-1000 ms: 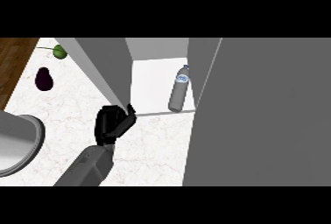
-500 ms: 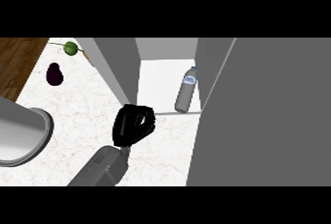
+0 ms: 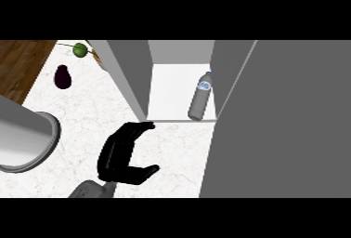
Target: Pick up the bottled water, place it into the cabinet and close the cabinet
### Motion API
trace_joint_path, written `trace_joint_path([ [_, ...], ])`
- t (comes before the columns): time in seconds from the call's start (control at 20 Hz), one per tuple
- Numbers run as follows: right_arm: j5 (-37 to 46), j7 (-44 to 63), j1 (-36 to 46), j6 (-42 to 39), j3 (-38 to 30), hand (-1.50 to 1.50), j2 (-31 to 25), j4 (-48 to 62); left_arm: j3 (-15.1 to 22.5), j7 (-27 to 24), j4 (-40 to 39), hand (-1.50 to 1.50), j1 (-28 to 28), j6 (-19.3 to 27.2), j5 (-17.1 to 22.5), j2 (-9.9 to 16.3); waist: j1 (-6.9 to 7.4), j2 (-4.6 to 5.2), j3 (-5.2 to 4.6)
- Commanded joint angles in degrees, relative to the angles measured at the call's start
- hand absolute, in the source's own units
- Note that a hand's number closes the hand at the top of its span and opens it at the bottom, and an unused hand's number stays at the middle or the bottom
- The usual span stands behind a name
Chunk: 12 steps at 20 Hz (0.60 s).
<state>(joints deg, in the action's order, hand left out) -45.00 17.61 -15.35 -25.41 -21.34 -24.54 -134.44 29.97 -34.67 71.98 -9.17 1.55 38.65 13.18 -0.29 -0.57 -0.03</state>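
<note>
The bottled water (image 3: 198, 98), clear with a blue label, stands slightly tilted on the white shelf (image 3: 171, 93) inside the cabinet, close to its right side. My left hand (image 3: 122, 155) hovers over the counter just in front of the shelf's front edge, left of the bottle and apart from it. Its fingers and thumb form a wide C facing right, with nothing in it. A broad grey cabinet door (image 3: 288, 121) stands open and fills the right of the view. The right hand does not show.
A grey cabinet panel (image 3: 130, 76) bounds the opening on the left. A purple aubergine (image 3: 62, 76) and a green fruit (image 3: 80, 49) lie on the marble counter at the far left. A large grey round pot (image 3: 24, 139) sits at the left edge.
My left hand has come nearer, and its fingers have spread from a curled bunch into a wide C. The bottle has stayed on the shelf.
</note>
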Motion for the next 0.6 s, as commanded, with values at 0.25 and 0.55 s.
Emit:
trace_joint_path([
  [0.25, 3.89, 5.99, -1.57, 4.88, 12.0, 1.5, 1.33, -15.83, -3.64, -2.01, 13.22, -1.5, 13.65, -3.17, 0.93, 11.67, 0.84, -0.05, -0.1],
  [0.55, 8.09, 7.74, 0.5, 8.32, 23.7, 1.5, 2.19, -16.15, -8.33, -5.02, 15.88, -1.5, 20.59, -3.5, 0.06, 18.5, 1.12, -0.33, -0.18],
])
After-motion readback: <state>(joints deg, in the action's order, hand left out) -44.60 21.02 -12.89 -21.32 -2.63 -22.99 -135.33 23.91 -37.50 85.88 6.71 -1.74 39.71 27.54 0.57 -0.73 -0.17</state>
